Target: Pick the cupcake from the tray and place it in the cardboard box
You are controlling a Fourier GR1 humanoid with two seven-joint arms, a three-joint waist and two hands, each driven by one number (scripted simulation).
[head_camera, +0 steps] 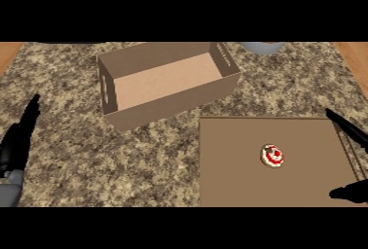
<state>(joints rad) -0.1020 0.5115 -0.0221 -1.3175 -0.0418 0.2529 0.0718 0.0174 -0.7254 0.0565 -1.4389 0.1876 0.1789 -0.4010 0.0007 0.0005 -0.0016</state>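
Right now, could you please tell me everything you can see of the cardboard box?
The cardboard box is brown, open at the top, with nothing visible inside and a slot handle cut in each short wall. It stands upright on the speckled counter, turned at an angle, up and left of the tray. Only the counter touches it.

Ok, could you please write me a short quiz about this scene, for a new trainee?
1. True or false: the cupcake lies on the tray.
2. Multiple choice: the cardboard box is A) shut with a lid, B) open on top with nothing visible inside, C) standing on the tray.
3. Short answer: which is nearer the cupcake, the left hand or the right hand?

Key: 1 true; 2 B; 3 the right hand.
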